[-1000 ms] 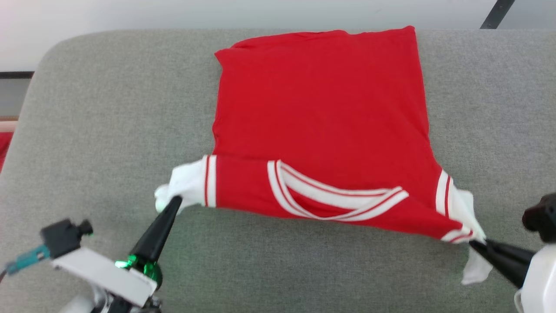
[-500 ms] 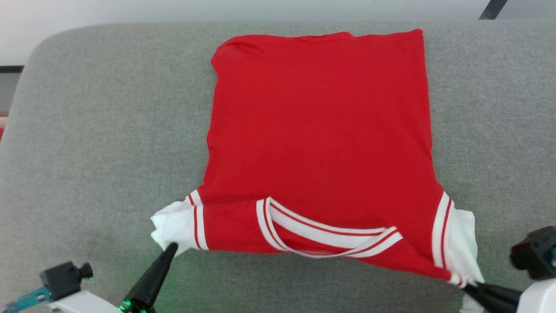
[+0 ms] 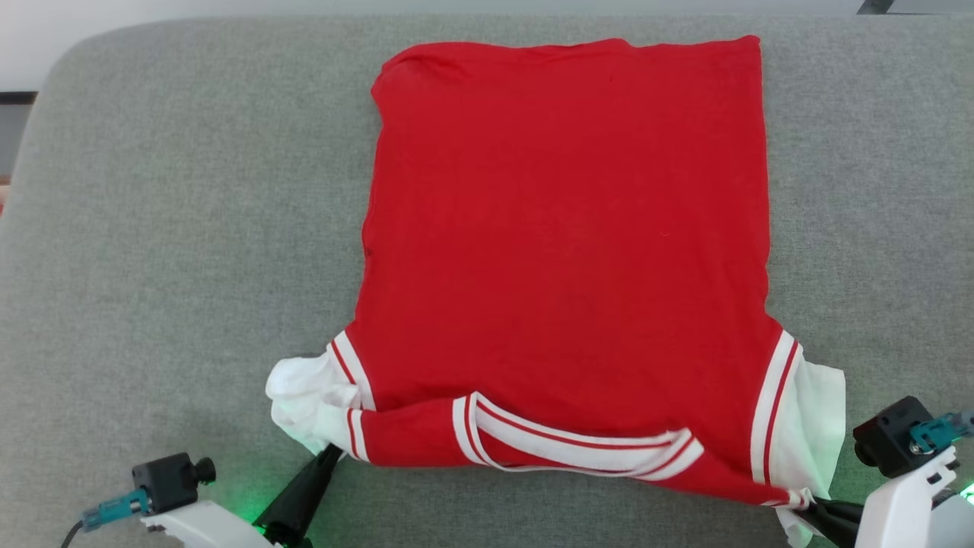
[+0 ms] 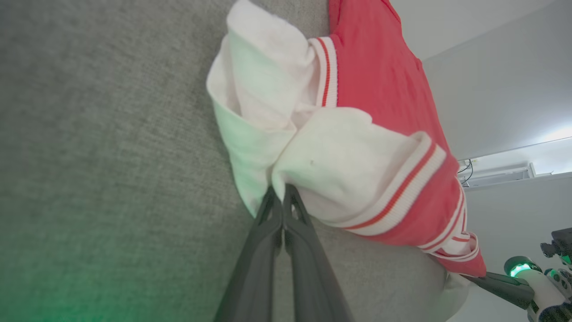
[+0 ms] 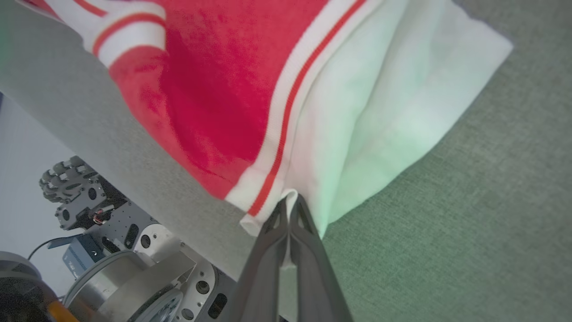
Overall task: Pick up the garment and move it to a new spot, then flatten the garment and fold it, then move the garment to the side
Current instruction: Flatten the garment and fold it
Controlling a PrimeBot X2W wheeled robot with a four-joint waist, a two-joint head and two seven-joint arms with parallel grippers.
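1. Pinches the near white sleeve tip with the left gripper (image 3: 329,455), fingers squeezed together on the cloth.
2. Pinches the other sleeve corner with the right gripper (image 3: 813,505), also squeezed tight on cloth.
3. Holds both corners wide apart, likely to stretch the garment (image 3: 563,228) flat.
4. Leaves the red body spread on the grey cushion (image 3: 190,228), hem at the far edge.

A grey fabric cushion (image 3: 152,228) carries the red, white-sleeved garment (image 3: 571,228), spread across its middle
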